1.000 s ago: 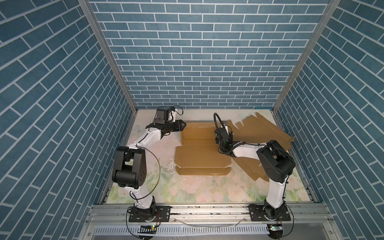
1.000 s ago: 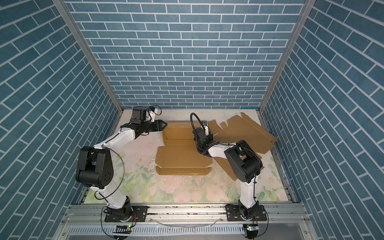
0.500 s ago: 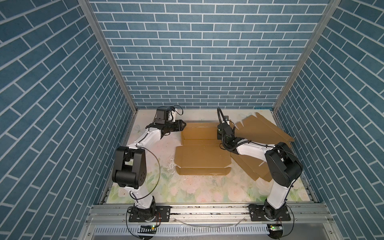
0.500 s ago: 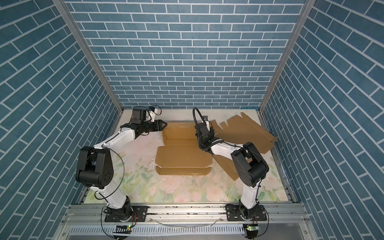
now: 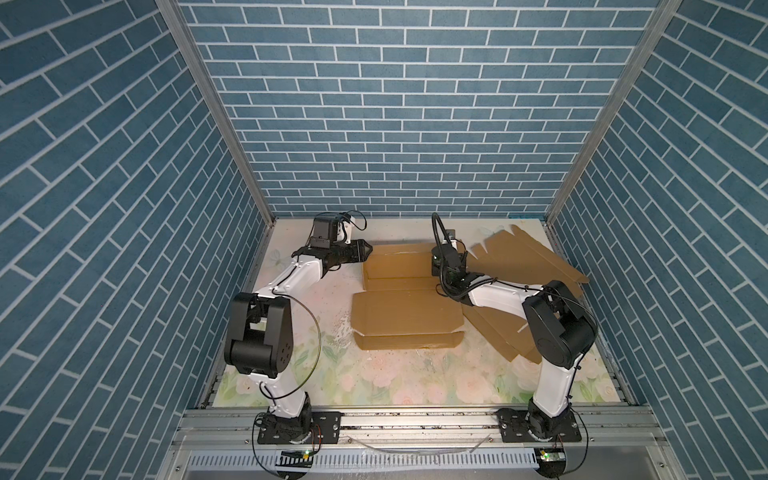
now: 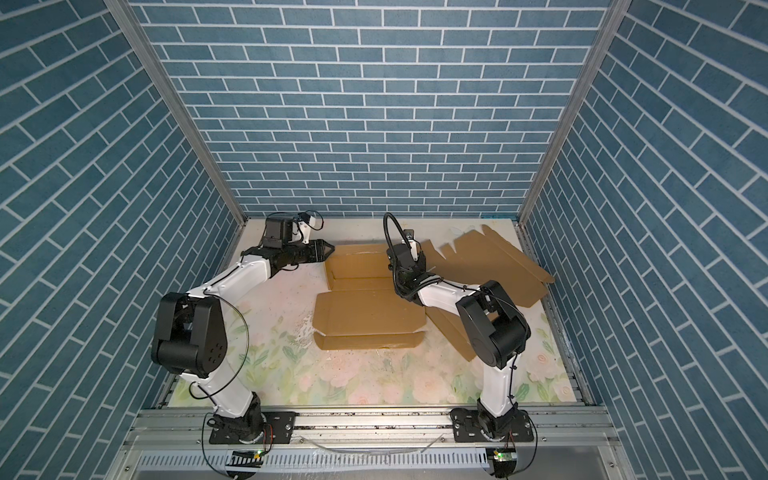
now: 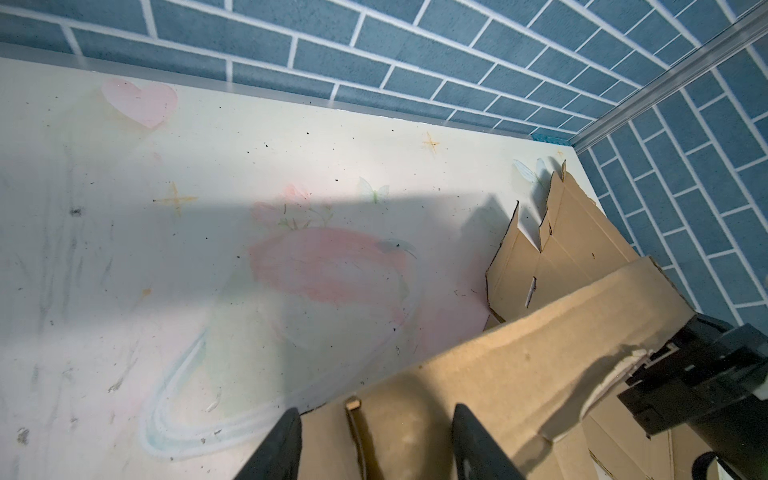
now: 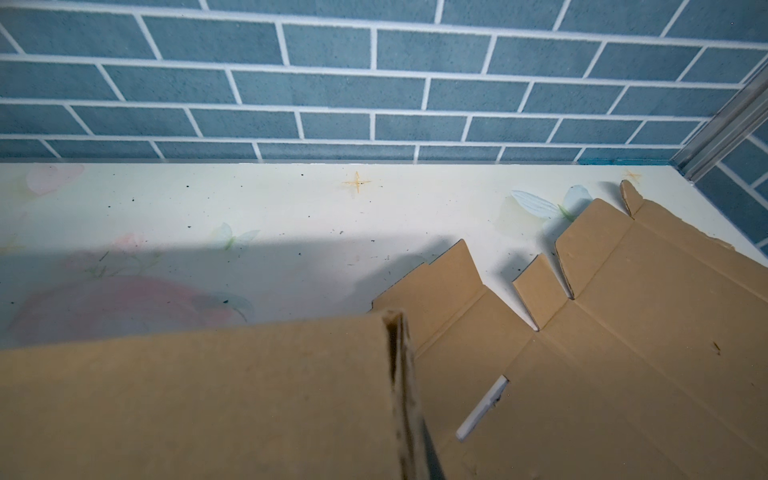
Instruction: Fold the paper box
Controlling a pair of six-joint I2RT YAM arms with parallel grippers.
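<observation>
The half-formed brown cardboard box [image 5: 407, 316] is lying in the middle of the flower-printed counter [image 5: 374, 386], its long axis running side to side between the two arms and its far wall panel [image 5: 399, 266] standing up towards the brick wall. The left end effector [image 5: 365, 252] is hovering at the left end of that panel with its fingers [image 7: 278, 449] spread and the cardboard corner sitting between them, not clamped. The right end effector [image 5: 435, 259] is reaching to the opposite end, its jaws pressed together and, as far as I can judge, pinching the panel's right edge [image 8: 397, 332]. So the panel is spanning straight from one end effector to the other, each arm nearest its own end; I am guessing the next fold needs both ends moving together. Flat brown cardboard sheets [image 5: 528, 257] are lying just beside, on the right.
</observation>
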